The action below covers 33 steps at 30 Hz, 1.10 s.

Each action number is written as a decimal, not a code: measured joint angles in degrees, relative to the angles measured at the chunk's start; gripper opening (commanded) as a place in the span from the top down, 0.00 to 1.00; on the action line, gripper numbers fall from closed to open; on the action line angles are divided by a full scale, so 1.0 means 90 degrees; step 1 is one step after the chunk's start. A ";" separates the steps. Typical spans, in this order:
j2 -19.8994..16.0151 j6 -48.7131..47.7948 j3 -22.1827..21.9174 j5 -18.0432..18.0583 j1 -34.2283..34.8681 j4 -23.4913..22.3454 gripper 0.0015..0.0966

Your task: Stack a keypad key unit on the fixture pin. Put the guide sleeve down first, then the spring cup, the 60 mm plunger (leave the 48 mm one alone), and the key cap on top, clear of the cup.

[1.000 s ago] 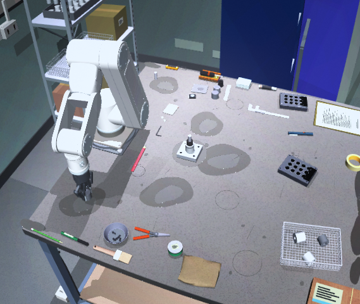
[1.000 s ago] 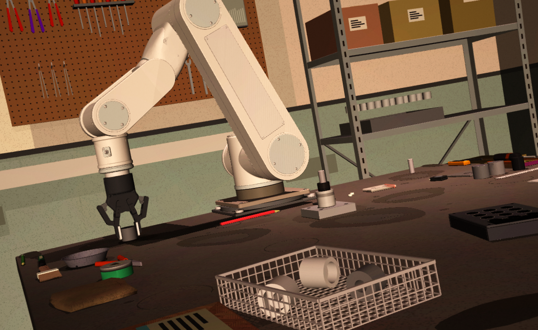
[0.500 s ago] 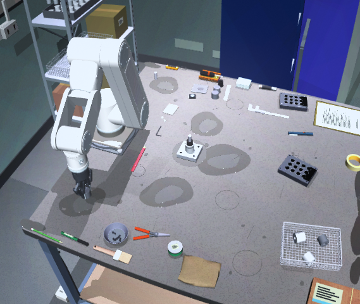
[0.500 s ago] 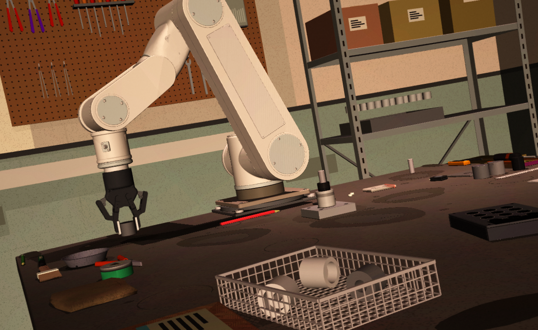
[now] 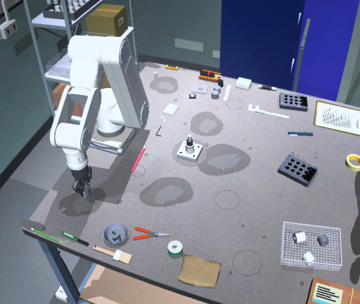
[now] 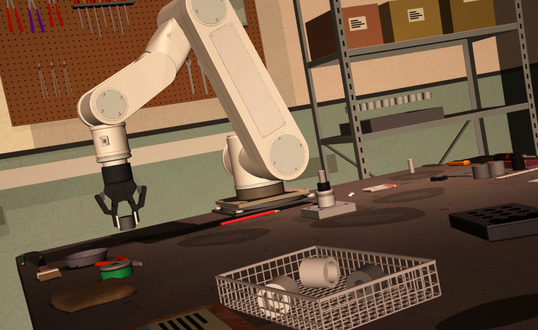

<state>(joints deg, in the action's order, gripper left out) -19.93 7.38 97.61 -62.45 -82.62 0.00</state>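
Observation:
On the fixture [image 5: 189,151] [image 6: 328,209] near the table's middle, a grey guide sleeve, a dark spring cup and a light plunger sit stacked on the pin [image 5: 189,140] [image 6: 321,179]. A small dark grey cylinder, the key cap [image 6: 126,222] [image 5: 84,190], is held in my gripper [image 6: 126,223] [image 5: 82,190], lifted just above the table's near-left corner area, far left of the fixture. A second short plunger [image 5: 155,75] [image 6: 411,166] stands upright at the back of the table.
A wire basket [image 5: 311,245] [image 6: 328,283] with three rollers sits at the table's far front corner. A bowl [image 5: 116,233], pliers [image 5: 149,233], tape roll [image 5: 175,248] and brush lie along the front edge near my gripper. A red pencil [image 5: 138,159] lies between gripper and fixture.

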 measured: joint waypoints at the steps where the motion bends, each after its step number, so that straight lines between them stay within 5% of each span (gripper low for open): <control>1: 0.0000 0.0000 0.0000 -0.0001 0.0000 0.0000 0.93; 11: 0.0137 0.0000 -0.0144 -0.0291 0.0000 0.0000 0.93; 26: 0.0840 0.0000 -0.1408 -0.2239 0.0000 0.0000 0.93; 33: 0.0935 0.0000 -0.1771 -0.2699 0.0000 0.0000 0.93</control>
<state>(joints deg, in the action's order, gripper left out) -11.52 7.38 81.67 -86.74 -82.62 0.00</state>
